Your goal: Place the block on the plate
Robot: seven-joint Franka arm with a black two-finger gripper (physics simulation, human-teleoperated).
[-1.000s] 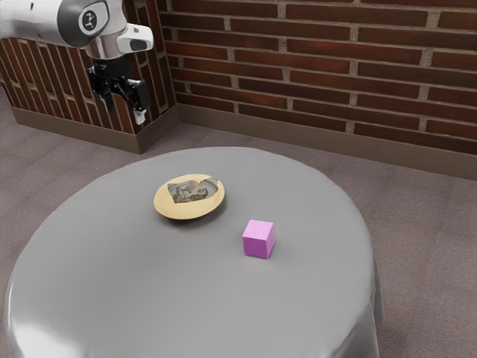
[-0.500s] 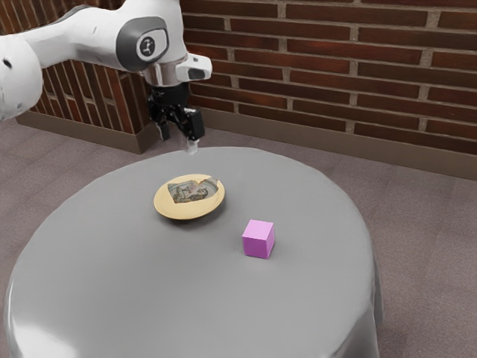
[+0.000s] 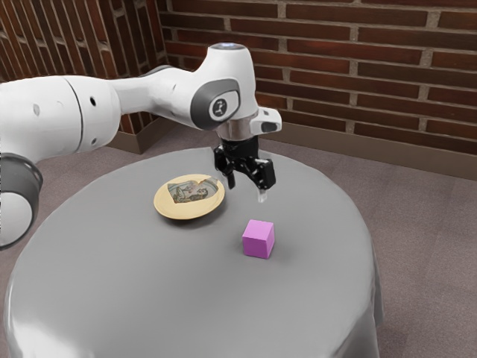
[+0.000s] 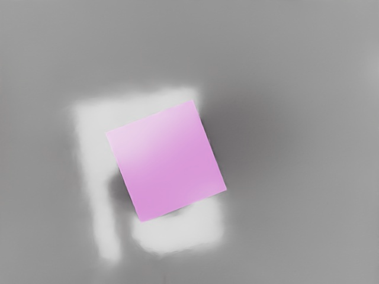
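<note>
The place was an indoor room, dining-like, though whether home or café could not be told. A round, gray, draped table [image 3: 149,291] stood there with a plate [image 3: 168,210] on it. Beyond the table rose a red-brown brick wall [image 3: 387,82] with a plain baseboard [image 3: 402,155]; around the table lay mottled gray-brown floor [image 3: 428,239].

We record one round grey tabletop [image 3: 149,291], its rim dropping into folds at the exterior view's right; beyond its far edge, we list one red-brown brick wall [image 3: 358,74], brown skirting [image 3: 387,149] at its foot, greyish floor [image 3: 425,246].
</note>
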